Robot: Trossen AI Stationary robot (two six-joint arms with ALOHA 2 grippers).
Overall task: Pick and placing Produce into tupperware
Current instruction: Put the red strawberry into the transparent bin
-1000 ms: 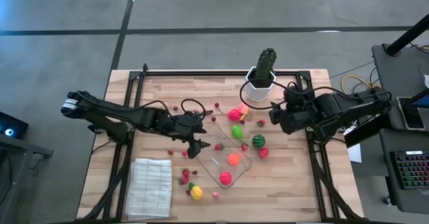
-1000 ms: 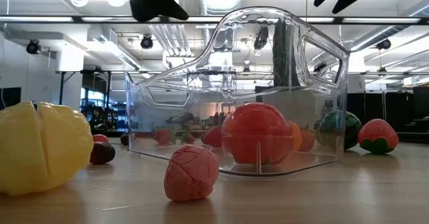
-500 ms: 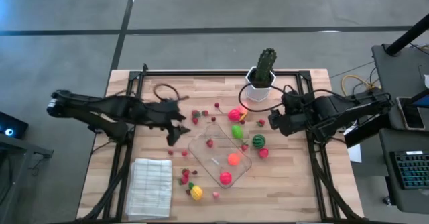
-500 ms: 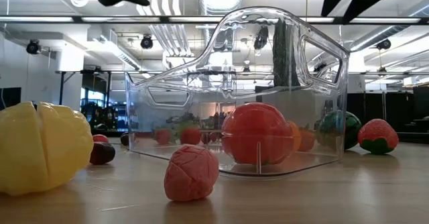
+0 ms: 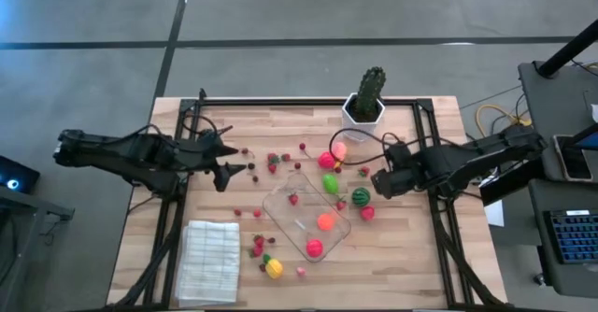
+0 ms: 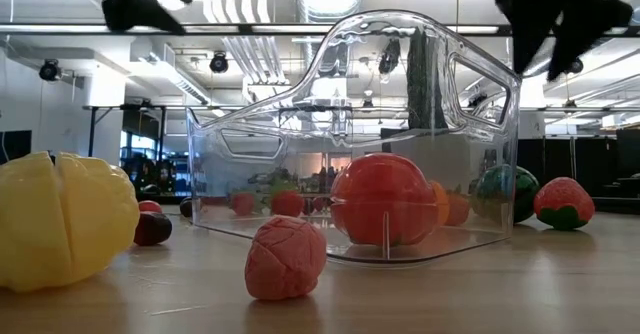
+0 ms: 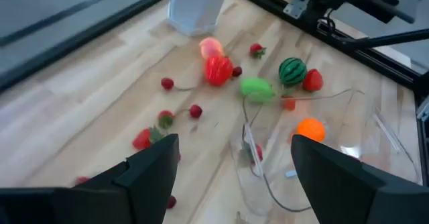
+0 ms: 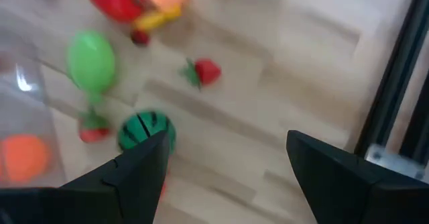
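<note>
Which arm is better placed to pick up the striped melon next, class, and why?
The right. Its open gripper hovers just beside the melon, which also shows close in its wrist view. The left gripper, also open, is across the tupperware.

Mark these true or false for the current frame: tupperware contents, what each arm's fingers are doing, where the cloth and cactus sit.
1. The tupperware holds three pieces of produce: orange, pink-red and a small red berry. True.
2. The left gripper grips a berry. False: its fingers are open and empty, over the table's left side.
3. The striped melon ball is in the tupperware. False: it lies on the table beside it.
4. The right gripper is open near the melon ball. True.
5. The white cloth lies under the cactus. False: they sit at opposite corners.
</note>
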